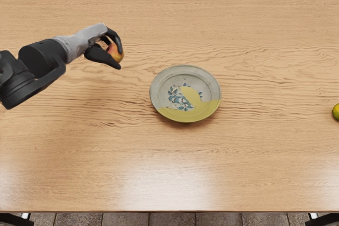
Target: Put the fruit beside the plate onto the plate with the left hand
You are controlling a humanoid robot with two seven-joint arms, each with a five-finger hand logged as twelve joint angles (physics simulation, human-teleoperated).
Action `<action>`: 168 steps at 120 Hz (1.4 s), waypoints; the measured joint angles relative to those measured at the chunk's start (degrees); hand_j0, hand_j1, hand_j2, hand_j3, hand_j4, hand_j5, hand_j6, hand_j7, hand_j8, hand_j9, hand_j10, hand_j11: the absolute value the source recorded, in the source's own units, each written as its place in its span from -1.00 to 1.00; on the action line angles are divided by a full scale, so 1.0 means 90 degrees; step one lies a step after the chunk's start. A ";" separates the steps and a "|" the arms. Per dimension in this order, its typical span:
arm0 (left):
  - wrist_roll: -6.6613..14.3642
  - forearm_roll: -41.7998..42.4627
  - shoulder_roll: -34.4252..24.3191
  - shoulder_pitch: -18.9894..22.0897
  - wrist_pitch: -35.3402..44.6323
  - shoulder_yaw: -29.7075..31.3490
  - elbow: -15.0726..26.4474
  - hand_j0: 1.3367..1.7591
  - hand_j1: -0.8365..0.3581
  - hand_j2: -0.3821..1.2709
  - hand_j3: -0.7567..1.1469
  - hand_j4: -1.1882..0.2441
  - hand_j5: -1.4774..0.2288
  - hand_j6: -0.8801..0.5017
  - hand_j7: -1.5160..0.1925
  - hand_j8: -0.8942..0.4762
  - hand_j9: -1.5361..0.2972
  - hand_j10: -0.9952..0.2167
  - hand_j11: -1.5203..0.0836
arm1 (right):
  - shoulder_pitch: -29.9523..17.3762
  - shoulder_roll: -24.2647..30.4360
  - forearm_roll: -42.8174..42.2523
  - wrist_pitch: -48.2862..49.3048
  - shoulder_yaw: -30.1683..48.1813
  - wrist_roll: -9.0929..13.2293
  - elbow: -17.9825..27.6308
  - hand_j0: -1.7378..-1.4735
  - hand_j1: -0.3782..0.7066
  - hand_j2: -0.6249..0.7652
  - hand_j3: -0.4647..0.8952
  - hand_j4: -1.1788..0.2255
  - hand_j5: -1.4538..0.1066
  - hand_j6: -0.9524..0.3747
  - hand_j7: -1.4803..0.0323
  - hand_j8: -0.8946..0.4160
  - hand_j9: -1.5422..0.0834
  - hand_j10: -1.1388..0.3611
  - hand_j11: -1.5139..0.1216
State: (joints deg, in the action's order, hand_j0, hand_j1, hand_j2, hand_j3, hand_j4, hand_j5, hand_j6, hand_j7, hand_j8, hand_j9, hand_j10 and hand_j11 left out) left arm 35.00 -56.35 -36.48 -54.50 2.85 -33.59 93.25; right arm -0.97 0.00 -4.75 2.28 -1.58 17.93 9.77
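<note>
My left arm reaches in from the left edge, and its hand (108,48) has the dark fingers curled around a small orange-red fruit (115,53). Hand and fruit sit left of the plate and a little farther back, a short gap away from its rim. I cannot tell whether the fruit rests on the wood or hangs just above it. The grey plate (159,80), with a blue flower pattern and a yellow patch, lies near the table's middle with nothing on it.
A small yellow-green fruit (336,111) lies at the right edge of the wooden table (169,157), half cut off by the frame. Beyond the table's far edge is grey floor.
</note>
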 joint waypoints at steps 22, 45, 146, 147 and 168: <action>0.0001 0.0504 0.0883 -0.0028 -0.0174 0.0026 0.0054 0.45 -0.34 -0.02 -0.20 -0.48 -0.74 -0.06 -0.64 -0.03 -0.61 -0.64 -0.59 | 0.0000 0.0000 0.0000 0.0000 -0.0003 0.0000 0.0003 -0.40 -0.95 -0.10 -0.32 0.68 0.86 0.44 0.96 0.37 0.90 0.52 0.85; 0.0000 0.0618 0.1783 0.0007 -0.0222 0.0219 -0.0054 0.45 -0.34 -0.04 -0.20 -0.48 -0.75 -0.06 -0.64 -0.05 -0.61 -0.67 -0.58 | 0.0000 0.0000 0.0000 0.0000 -0.0008 0.0000 0.0002 -0.40 -0.95 -0.10 -0.32 0.68 0.86 0.44 0.96 0.37 0.90 0.52 0.85; 0.0000 0.0558 0.3118 -0.0518 -0.0356 0.0324 -0.2541 0.51 0.54 -0.42 -0.20 0.32 0.33 0.05 0.38 0.08 0.31 0.23 0.48 | 0.0095 0.0000 0.0000 -0.0001 -0.0001 -0.0002 0.0003 -0.40 -0.95 -0.10 -0.32 0.68 0.86 0.44 0.96 0.37 0.90 0.52 0.85; 0.0000 0.0610 0.3104 -0.0517 -0.0367 0.0320 -0.2511 0.51 0.56 -0.43 -0.20 0.33 0.34 0.06 0.40 0.09 0.33 0.25 0.49 | 0.0095 0.0000 0.0000 -0.0001 -0.0001 -0.0001 0.0003 -0.40 -0.95 -0.10 -0.32 0.68 0.86 0.44 0.96 0.37 0.90 0.52 0.85; 0.0000 0.3840 0.2086 -0.0204 -0.1651 0.0174 -0.1827 0.52 0.79 -0.49 -0.20 0.51 0.55 0.17 0.60 0.20 0.52 0.46 0.71 | 0.0097 0.0000 0.0000 0.0000 0.0000 0.0000 0.0007 -0.40 -0.95 -0.10 -0.32 0.68 0.86 0.44 0.96 0.37 0.90 0.52 0.85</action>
State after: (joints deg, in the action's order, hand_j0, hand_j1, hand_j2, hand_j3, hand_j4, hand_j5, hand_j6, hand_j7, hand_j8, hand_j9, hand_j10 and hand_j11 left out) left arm 35.00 -21.79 -17.70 -56.34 -12.00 -32.03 76.81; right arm -0.09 0.00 -4.75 2.28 -1.58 17.93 9.83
